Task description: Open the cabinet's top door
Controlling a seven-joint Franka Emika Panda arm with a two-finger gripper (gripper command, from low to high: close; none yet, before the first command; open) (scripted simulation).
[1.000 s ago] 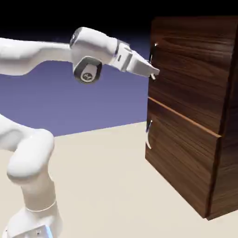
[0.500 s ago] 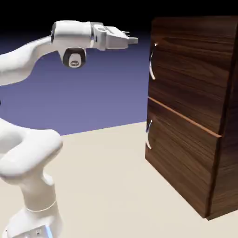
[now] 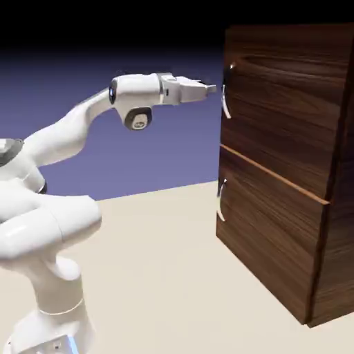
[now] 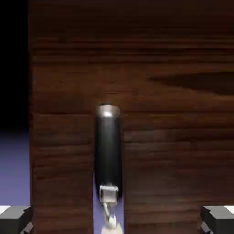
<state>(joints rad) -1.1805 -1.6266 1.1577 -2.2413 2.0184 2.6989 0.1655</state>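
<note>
The dark walnut cabinet (image 3: 304, 83) stands at the exterior view's right. Its top door (image 3: 276, 117) lies flush with the cabinet front, with a small curved silver handle (image 3: 225, 93) at its left edge. My gripper (image 3: 211, 88) points level at that handle, just short of it and not touching. In the hand view the handle (image 4: 108, 151) appears as a dark upright bar with a bright top, slightly left of centre against the wood. My gripper (image 4: 117, 221) is open, and its grey fingertips (image 4: 16, 219) sit far apart at the bottom corners with nothing between them.
Under a light orange seam (image 3: 273, 175) sits the lower door (image 3: 269, 242) with its own silver handle (image 3: 220, 200). The cabinet rests on a beige floor (image 3: 159, 276). My arm's base rises at the lower left.
From beside the top handle, the hand drew back left and upward, then came down and to the right again. It is now level with the handle. The jaws stayed open and the door did not move.
</note>
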